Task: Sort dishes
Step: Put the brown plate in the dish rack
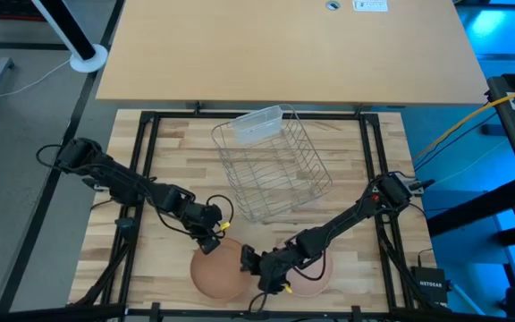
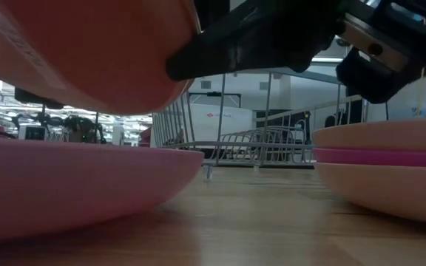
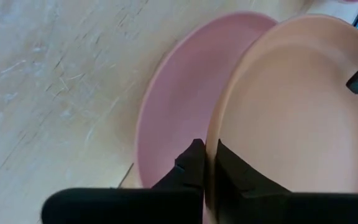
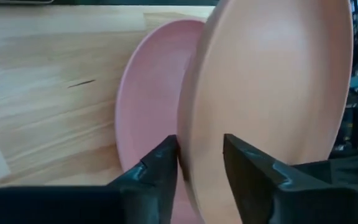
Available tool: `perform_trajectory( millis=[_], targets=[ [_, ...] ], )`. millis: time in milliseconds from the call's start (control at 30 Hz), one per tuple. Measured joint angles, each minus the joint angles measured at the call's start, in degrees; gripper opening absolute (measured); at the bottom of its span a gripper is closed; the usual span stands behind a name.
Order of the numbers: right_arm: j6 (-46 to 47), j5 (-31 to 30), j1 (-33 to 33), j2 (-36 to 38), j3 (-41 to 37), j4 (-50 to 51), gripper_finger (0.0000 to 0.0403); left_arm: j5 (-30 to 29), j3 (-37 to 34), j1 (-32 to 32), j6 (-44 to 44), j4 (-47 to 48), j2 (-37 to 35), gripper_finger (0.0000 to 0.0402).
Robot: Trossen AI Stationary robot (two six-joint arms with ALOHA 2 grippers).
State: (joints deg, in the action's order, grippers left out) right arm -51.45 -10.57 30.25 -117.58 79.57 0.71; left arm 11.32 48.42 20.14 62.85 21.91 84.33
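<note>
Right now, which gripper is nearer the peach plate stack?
Right. The right gripper is just beside the peach plate stack; the left gripper is farther off, across the orange plate.

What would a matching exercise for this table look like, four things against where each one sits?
1 orange plate
2 pink plate
3 wire rack
4 stack of plates

A flat on the table under the lifted plate
B mid-table, clear tub at its far end
C pinched at its rim by the left pincer
D under the right arm

Pairs: 1-C, 2-A, 3-B, 4-D
</note>
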Motion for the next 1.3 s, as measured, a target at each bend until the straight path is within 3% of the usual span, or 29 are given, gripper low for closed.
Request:
perform_trajectory(
  millis=[400, 733, 867, 1133, 1300],
  targets=[
    [3.4, -1.3, 4.6, 0.1, 0.1, 1.3, 0.0161, -3.9, 0.0, 0.0, 0.3, 1.7, 0.0, 0.0],
    [5.9, -20.3, 8.5, 0.1, 0.0, 2.9, 0.0161, -4.1, 0.0, 0.3, 3.1, -0.2, 0.0, 0.0],
    [6.7, -27.3, 9.6, 0.4, 0.0, 3.1, 0.0161, -0.3, 0.0, 1.3, 1.3, -5.7, 0.0, 0.0],
    [11.0, -30.9, 10.0, 7.4, 0.0, 9.0, 0.0161, -0.6, 1.2, 4.7, 1.4, -7.8, 0.0, 0.0],
    [13.9, -31.4, 9.8, 13.5, 0.0, 14.5, 0.0161, -6.4, 4.6, 7.2, -2.7, -9.2, 0.0, 0.0]
  ],
)
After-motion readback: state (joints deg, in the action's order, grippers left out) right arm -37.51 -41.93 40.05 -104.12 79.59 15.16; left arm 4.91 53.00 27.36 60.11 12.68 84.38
